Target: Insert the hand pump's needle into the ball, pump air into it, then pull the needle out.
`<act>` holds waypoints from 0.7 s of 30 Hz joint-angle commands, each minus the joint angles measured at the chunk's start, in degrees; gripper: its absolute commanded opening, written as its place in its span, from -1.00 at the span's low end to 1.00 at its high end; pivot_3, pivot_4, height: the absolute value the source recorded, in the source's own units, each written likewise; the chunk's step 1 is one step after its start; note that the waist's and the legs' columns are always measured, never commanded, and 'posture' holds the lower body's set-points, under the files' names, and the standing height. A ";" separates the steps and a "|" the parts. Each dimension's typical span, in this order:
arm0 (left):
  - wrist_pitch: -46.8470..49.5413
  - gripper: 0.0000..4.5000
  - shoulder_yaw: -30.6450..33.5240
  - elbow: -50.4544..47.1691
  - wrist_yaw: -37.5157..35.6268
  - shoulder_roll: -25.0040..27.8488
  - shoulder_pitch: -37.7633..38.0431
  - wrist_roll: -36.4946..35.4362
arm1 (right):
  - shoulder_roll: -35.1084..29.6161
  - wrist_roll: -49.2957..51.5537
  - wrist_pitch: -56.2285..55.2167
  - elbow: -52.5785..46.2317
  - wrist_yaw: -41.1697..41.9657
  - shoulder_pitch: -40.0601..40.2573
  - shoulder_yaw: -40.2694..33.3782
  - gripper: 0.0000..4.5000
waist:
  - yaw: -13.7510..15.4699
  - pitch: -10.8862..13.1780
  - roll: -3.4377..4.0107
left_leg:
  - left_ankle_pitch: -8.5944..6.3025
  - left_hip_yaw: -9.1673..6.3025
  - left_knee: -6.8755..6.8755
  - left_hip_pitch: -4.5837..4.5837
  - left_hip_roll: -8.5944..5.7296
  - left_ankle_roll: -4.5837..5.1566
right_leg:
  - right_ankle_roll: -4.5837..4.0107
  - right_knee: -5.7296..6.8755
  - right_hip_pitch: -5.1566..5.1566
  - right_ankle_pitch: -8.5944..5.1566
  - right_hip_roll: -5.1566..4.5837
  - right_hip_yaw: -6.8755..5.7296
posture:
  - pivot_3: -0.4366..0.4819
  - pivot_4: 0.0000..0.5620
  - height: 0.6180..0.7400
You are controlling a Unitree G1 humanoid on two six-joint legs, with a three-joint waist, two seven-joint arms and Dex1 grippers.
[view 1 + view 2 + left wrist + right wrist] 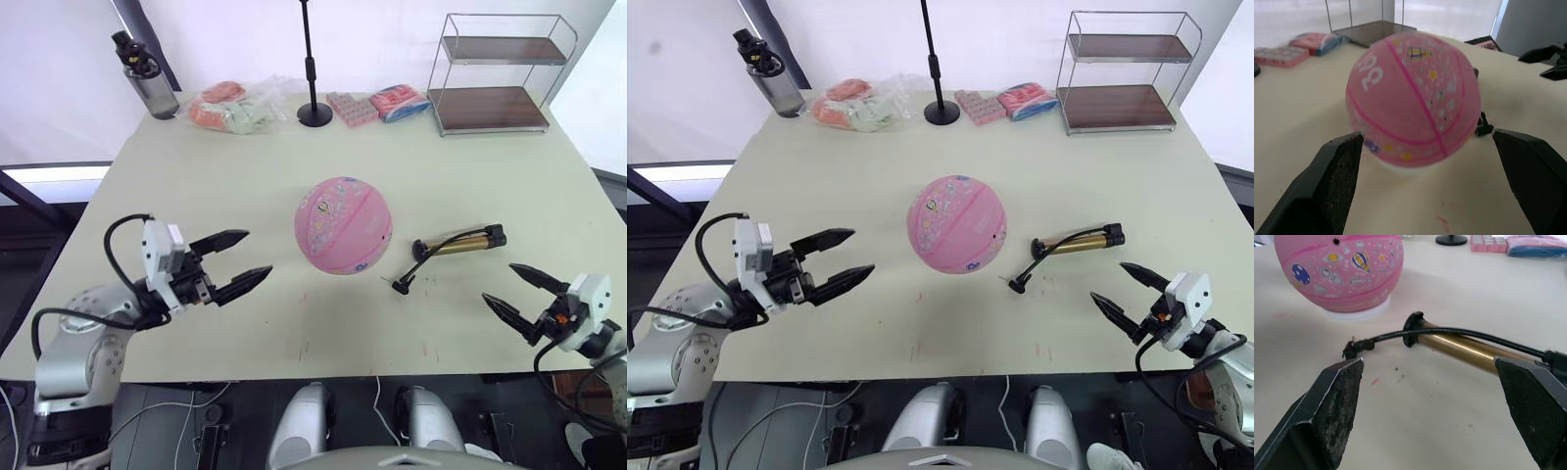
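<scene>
A cream table point(196, 196) holds the pink ball point(343, 225) on a white ring; the pump point(460, 242) lies just right of it. Both grippers, left point(235, 261) and right point(511, 289), hover spread wide, empty. A two-tier shelf point(495, 73) stands at the far edge.

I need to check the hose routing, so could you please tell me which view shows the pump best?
The right wrist view: the pump lies close, barrel and hose clear. Both eye views show it whole but small, right of the ball.
</scene>
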 commanded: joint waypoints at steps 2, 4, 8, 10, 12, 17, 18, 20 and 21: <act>-3.91 1.00 1.62 -0.05 -1.66 0.17 4.20 0.47 | -1.53 0.79 -3.21 2.75 3.03 0.85 -3.98 0.97 | 0.01 0.01 0.01 | -0.01 0.01 0.00 0.01 0.02 0.02 | -0.01 0.02 -0.02 0.00 0.01 0.01 | -0.05 -0.47 0.93; -6.48 1.00 1.27 0.78 -2.16 0.04 6.07 1.93 | -1.96 0.51 -4.13 4.26 4.00 1.10 -4.62 0.97 | 0.04 0.00 0.02 | -0.02 -0.01 0.00 0.01 0.05 0.03 | -0.03 0.03 -0.02 0.02 0.05 0.01 | -0.05 -0.47 0.93; -8.50 1.00 0.99 2.05 -1.57 -0.50 7.85 3.07 | -2.70 0.29 -4.92 6.11 5.07 1.52 -5.65 0.97 | 0.05 0.00 0.02 | -0.10 -0.01 0.00 0.02 0.10 0.18 | -0.11 0.03 -0.02 0.06 0.12 0.01 | -0.05 -0.47 0.93; -10.50 1.00 0.83 3.79 -0.73 -0.96 8.86 4.94 | -3.05 0.07 -5.26 7.01 5.49 1.90 -6.18 0.97 | 0.01 -0.01 0.03 | -0.10 0.00 0.00 0.02 0.13 0.18 | -0.12 0.03 -0.03 0.07 0.14 0.01 | -0.05 -0.47 0.93; -12.08 1.00 0.76 5.88 0.72 -1.38 9.69 6.95 | -3.54 -0.24 -5.72 8.16 5.70 2.32 -6.76 0.97 | 0.01 -0.02 0.06 | -0.11 0.03 0.00 0.03 0.14 0.18 | -0.13 0.02 -0.02 0.07 0.15 0.05 | -0.05 -0.47 0.93; -14.44 1.00 1.44 10.39 3.50 -2.23 10.52 9.07 | -4.93 -0.58 -6.85 10.85 6.58 2.77 -7.82 0.97 | 0.02 -0.02 0.05 | -0.12 0.06 0.00 0.03 0.14 0.21 | -0.13 0.02 -0.04 0.08 0.17 0.08 | -0.05 -0.47 0.93; -15.20 1.00 1.53 11.54 3.94 -2.30 10.79 9.69 | -5.23 -0.56 -6.95 11.28 6.89 2.85 -8.07 0.97 | 0.02 -0.02 0.06 | -0.12 0.06 0.01 0.04 0.15 0.21 | -0.13 0.02 -0.04 0.08 0.17 0.08 | -0.05 -0.47 0.93; -16.82 1.00 1.51 13.26 4.03 -2.31 11.09 10.20 | -5.56 -0.48 -7.03 11.69 7.23 2.88 -8.35 0.97 | 0.02 -0.02 0.05 | -0.13 0.06 0.01 0.05 0.19 0.22 | -0.14 0.03 -0.05 0.09 0.20 0.08 | -0.05 -0.47 0.93; -18.07 1.00 1.46 14.23 4.01 -2.27 11.14 10.59 | -5.68 -0.41 -7.01 11.75 7.34 2.87 -8.42 0.97 | 0.02 -0.02 0.05 | -0.13 0.05 0.01 0.05 0.21 0.22 | -0.15 0.03 -0.05 0.09 0.22 0.08 | -0.05 -0.47 0.93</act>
